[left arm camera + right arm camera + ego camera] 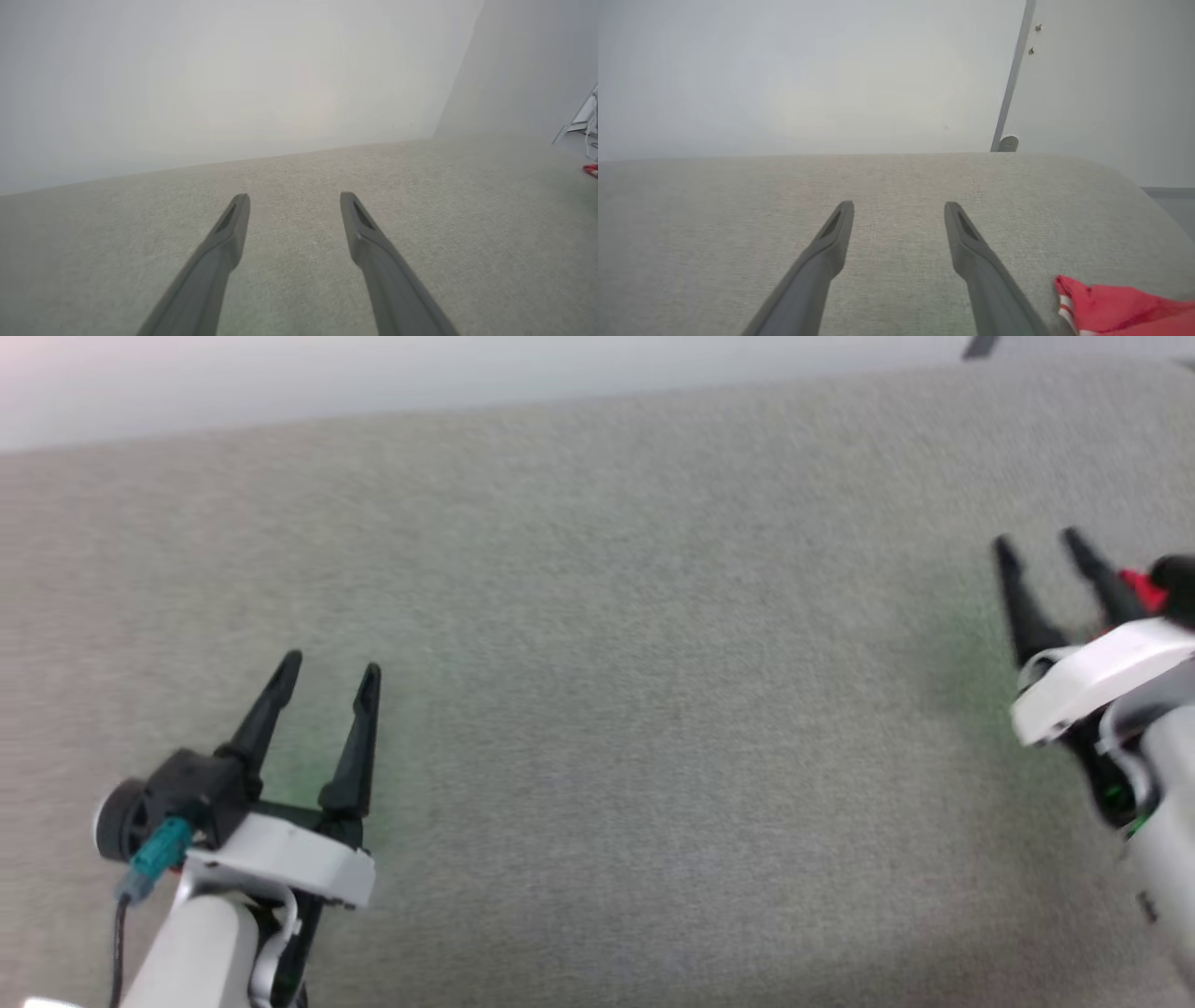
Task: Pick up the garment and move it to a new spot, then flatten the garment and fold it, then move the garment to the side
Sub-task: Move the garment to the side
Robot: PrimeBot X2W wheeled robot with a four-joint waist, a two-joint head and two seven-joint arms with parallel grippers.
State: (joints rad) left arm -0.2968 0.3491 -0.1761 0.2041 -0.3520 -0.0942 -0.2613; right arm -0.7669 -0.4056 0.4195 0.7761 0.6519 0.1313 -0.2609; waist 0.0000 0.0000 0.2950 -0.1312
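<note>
A corner of the red garment (1115, 308), with white stripe trim, lies on the grey fabric surface at the lower right of the right wrist view. A sliver of the garment (1141, 588) shows behind my right gripper in the head view, and a red scrap of the garment (591, 169) sits at the far right edge of the left wrist view. My right gripper (1038, 549) (899, 207) is open and empty, just left of the cloth. My left gripper (331, 670) (294, 199) is open and empty over bare fabric at the lower left.
The grey woven surface (653, 709) spreads across the whole head view, ending at a pale wall (373, 373) behind. A wall corner with a grey vertical strip (1011, 93) stands beyond the surface's far right end.
</note>
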